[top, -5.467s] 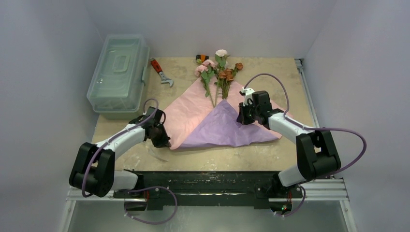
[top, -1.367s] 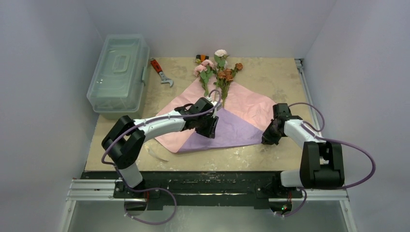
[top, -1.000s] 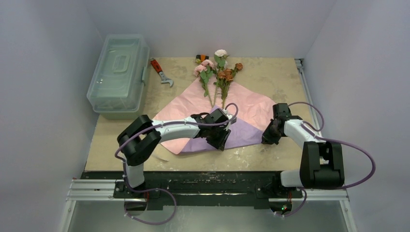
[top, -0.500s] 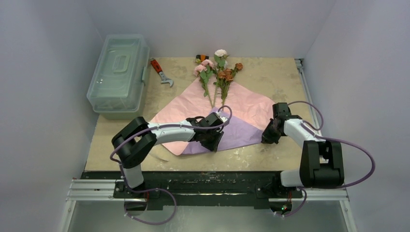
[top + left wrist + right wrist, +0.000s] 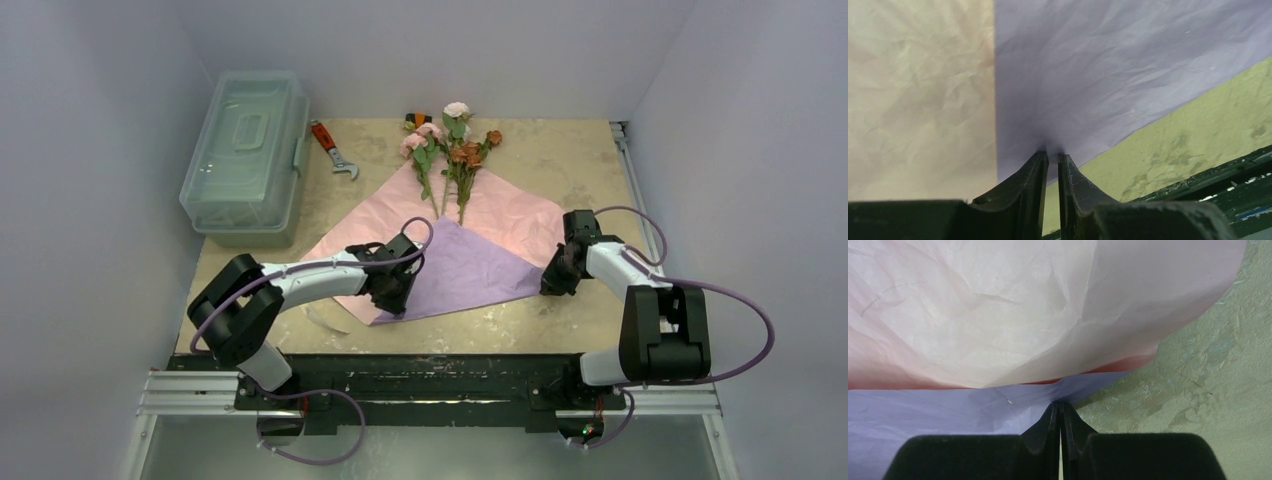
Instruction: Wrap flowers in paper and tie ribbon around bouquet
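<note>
The paper [image 5: 470, 262] lies on the desk [image 5: 565, 150] between the left end effector [image 5: 392, 298] and the right end effector [image 5: 553, 283]. The flowers [image 5: 452, 150] lie beyond both, stems on its far corner.

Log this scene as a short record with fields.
paper: pink face up on table, near part folded over showing lilac
flowers: unwrapped, stems on paper's far corner
left end effector: slightly open, sliding along the lilac fold toward its near-left end
right end effector: shut on paper's right corner
toolbox, wrench: far left of table
</note>
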